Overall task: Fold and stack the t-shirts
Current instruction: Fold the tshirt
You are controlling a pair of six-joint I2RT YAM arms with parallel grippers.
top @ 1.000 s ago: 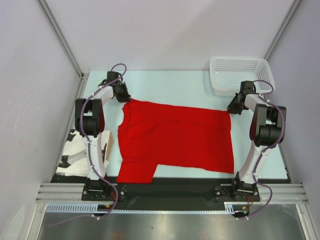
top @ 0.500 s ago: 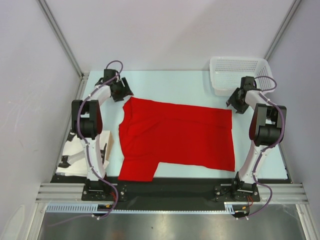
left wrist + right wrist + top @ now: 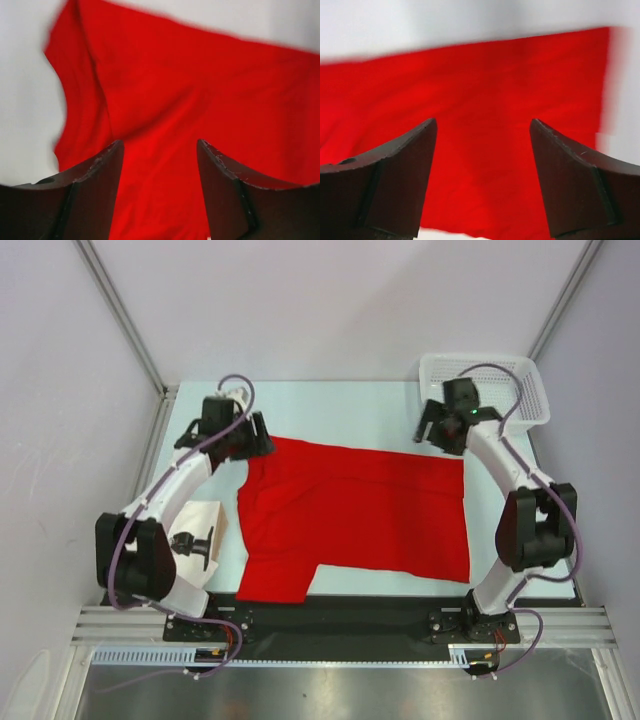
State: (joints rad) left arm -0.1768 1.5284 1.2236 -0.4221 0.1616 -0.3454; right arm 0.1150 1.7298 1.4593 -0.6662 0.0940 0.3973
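One red t-shirt (image 3: 360,510) lies flat on the pale table (image 3: 340,405), folded into a wide band with a sleeve sticking out at the near left. My left gripper (image 3: 260,443) hovers open over the shirt's far left corner. In the left wrist view its fingers (image 3: 100,170) stand apart above the red cloth (image 3: 200,90) with nothing between them. My right gripper (image 3: 428,432) hangs open over the far right corner. The right wrist view shows its fingers (image 3: 560,165) wide apart over the cloth (image 3: 485,80), holding nothing.
A white mesh basket (image 3: 530,390) stands at the far right corner, just behind the right arm. A pale flat board (image 3: 200,515) lies on the table's near left corner under the left arm. Grey walls close in both sides.
Both grippers were shut on the shirt's far corners and have opened and let go. Both arms have risen above the shirt's far edge. The shirt lies still.
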